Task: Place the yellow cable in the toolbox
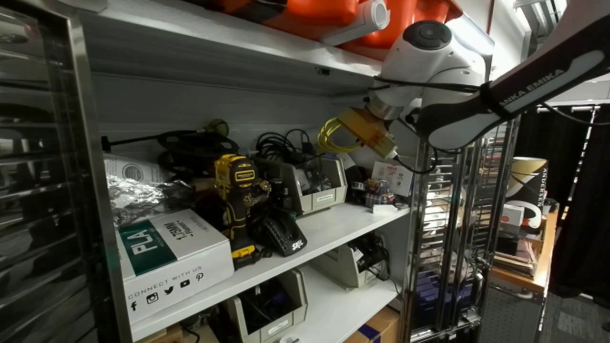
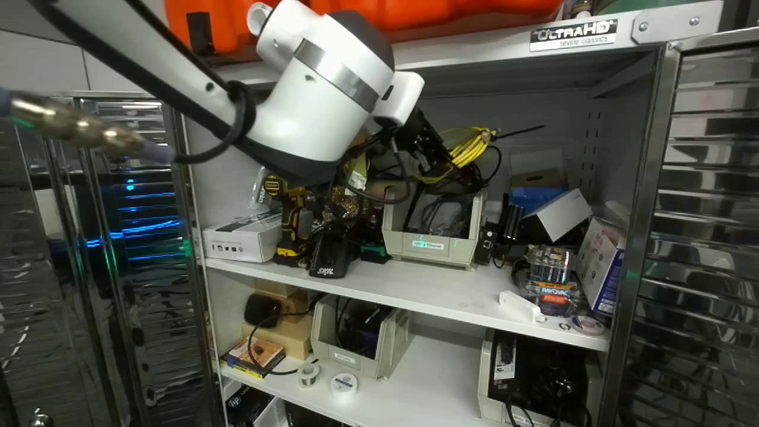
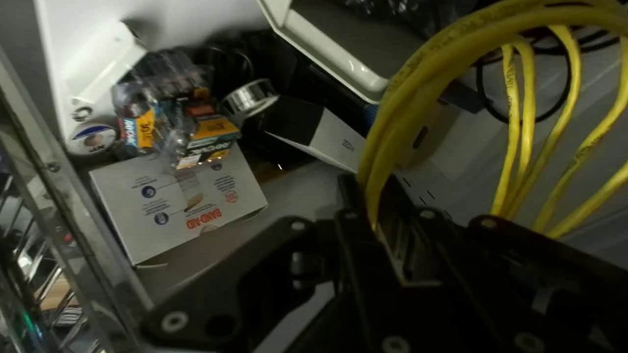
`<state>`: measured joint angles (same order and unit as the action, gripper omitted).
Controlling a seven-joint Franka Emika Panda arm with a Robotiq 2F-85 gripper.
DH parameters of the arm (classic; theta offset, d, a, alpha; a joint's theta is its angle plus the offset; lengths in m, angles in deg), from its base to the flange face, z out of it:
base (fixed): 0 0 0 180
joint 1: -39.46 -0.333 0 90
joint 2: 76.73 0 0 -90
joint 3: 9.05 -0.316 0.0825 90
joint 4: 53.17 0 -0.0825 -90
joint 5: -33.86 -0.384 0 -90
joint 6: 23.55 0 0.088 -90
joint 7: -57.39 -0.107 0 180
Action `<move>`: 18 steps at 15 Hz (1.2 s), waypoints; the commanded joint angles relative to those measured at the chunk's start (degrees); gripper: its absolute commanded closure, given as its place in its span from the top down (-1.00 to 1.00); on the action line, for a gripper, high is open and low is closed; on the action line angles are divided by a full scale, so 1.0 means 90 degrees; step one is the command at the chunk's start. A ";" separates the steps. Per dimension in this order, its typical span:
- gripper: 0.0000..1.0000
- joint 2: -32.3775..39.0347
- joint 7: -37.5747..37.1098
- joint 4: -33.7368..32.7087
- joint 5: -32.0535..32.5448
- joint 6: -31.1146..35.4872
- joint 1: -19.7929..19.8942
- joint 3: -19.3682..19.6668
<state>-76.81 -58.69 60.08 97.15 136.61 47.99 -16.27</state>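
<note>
The yellow cable [image 1: 325, 138] is a loose coil hanging from my gripper, and it also shows in an exterior view [image 2: 469, 149]. In the wrist view the cable [image 3: 381, 147] runs between the two black fingers of my gripper [image 3: 371, 191], which look closed on it. The gripper [image 2: 440, 159] is tilted downward, raised above the middle shelf; an amber part mostly hides it elsewhere. The toolbox, a pale grey-white open bin [image 1: 329, 197], stands on the middle shelf, also seen here [image 2: 456, 248]. The coil hangs above it, apart from its front. Its rim [image 3: 338, 51] shows in the wrist view.
A yellow-black drill [image 1: 236, 183], a black charger [image 2: 329, 252] and a green-white box [image 1: 176, 252] stand beside the bin. Black cables [image 1: 276, 145] lie behind it. Battery packs [image 2: 556, 293] and a Band-Aid box [image 3: 181, 211] sit near the side wall. An upper shelf [image 2: 474, 56] overhangs.
</note>
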 commanded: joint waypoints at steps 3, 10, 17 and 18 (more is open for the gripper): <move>-0.93 0.1692 -0.1152 -0.1769 0.1100 -0.0374 -0.0318 -0.0164; -0.93 0.2657 -0.0798 -0.2362 0.0846 -0.0404 -0.0573 -0.0322; -0.17 0.2816 -0.0477 -0.2615 0.0969 -0.0826 -0.0722 -0.0294; -0.05 0.2722 -0.0441 -0.2548 0.0996 -0.0934 -0.0751 -0.0288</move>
<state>-52.27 -64.61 39.27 105.01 130.99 42.39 -18.99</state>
